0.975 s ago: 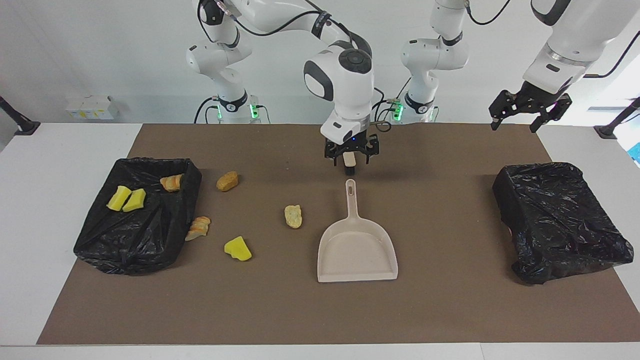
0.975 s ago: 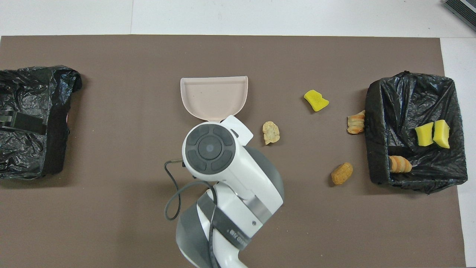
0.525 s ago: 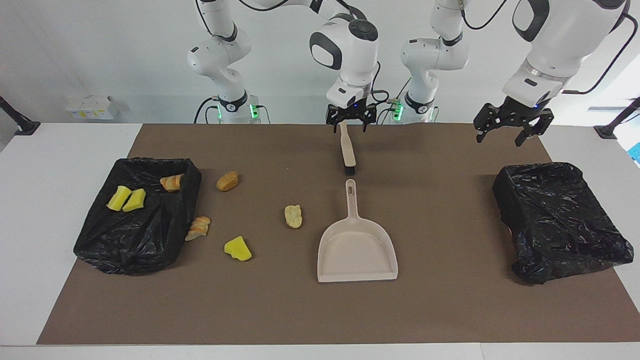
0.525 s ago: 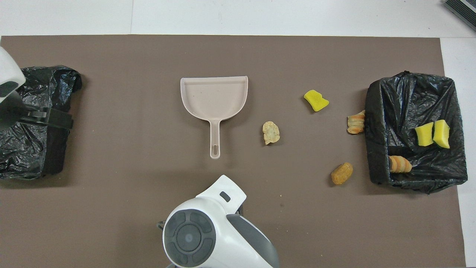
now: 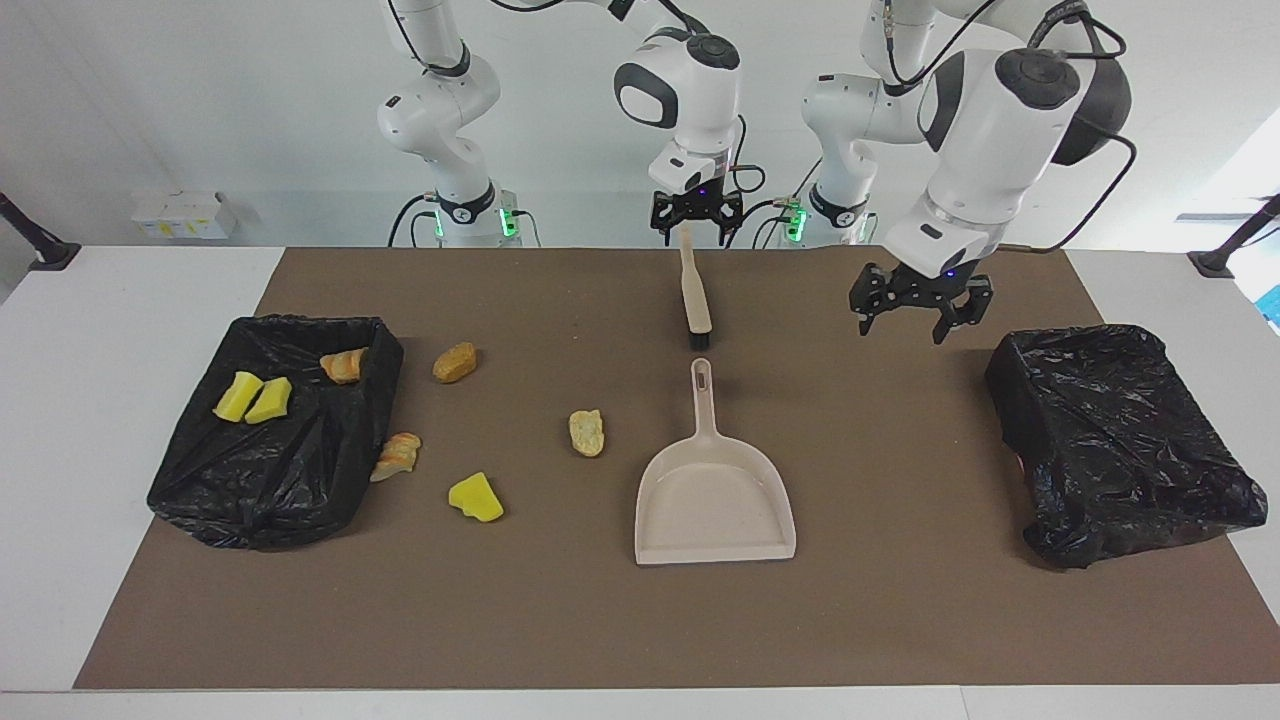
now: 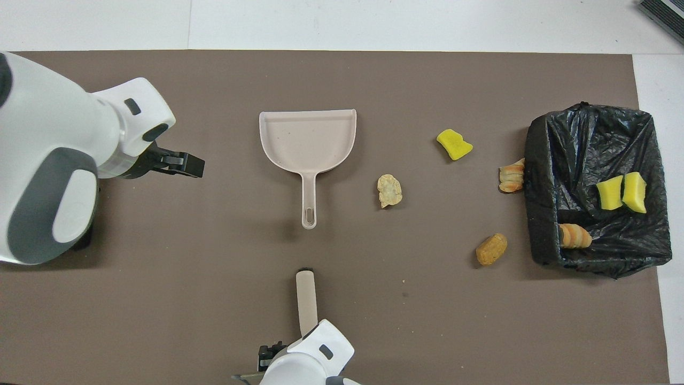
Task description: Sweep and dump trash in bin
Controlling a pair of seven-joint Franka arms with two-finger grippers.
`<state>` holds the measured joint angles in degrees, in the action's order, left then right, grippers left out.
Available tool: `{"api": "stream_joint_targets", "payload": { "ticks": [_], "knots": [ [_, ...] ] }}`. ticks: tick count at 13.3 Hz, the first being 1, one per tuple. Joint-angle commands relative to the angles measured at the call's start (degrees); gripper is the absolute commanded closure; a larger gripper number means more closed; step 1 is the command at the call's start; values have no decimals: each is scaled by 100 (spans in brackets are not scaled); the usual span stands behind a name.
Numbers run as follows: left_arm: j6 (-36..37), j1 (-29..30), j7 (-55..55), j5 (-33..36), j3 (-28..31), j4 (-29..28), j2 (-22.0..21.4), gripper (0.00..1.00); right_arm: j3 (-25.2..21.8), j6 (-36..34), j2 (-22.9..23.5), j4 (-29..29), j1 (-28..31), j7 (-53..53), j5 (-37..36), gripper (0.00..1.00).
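Both sets of jaws stand apart: right gripper (image 5: 697,225) at the brush (image 5: 695,300) handle's end, left gripper (image 5: 920,315) over the mat (image 5: 900,620) beside the dustpan (image 5: 715,500). Trash (image 5: 476,497) lies toward the right arm's end from both, three pieces in the bin (image 5: 300,480).

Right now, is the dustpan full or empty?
Empty. The dustpan shows only its bare beige scoop in both views; the loose trash pieces lie on the mat beside it.

Bright even light from above, soft faint shadows, sharp focus, slight sheen on black plastic
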<state>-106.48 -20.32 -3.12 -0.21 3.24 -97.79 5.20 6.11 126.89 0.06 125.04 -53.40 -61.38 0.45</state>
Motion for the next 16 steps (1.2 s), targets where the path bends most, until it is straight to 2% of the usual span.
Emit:
{"api": "stream_joint_targets", "payload": {
  "ticks": [1, 5, 7, 9, 13, 16],
  "knots": [
    [-399, -322, -223, -49, 89, 5, 287, 0, -13, 739, -173, 792, -266, -427, -62, 0],
    [-988, -893, -979, -93, 89, 76, 885, 0, -13, 1075, -235, 1286, -636, -779, -80, 0],
    [-1042, -1095, -1006, -128, 89, 120, 1017, 0, -13, 1074, -244, 1286, -645, -788, -80, 18],
    [-1085, -1149, -1120, -294, 89, 103, 1070, 0, -13, 1101, -235, 1269, -645, -841, -88, 29],
    [-1261, -1422, -1358, -383, 62, 41, 1211, 0, -22, 1127, -226, 1269, -645, -850, -324, 31],
    [-1349, -1650, -1384, -401, 71, -134, 1334, 0, -22, 1197, -217, 1269, -645, -972, -580, 39]
  ]
}}
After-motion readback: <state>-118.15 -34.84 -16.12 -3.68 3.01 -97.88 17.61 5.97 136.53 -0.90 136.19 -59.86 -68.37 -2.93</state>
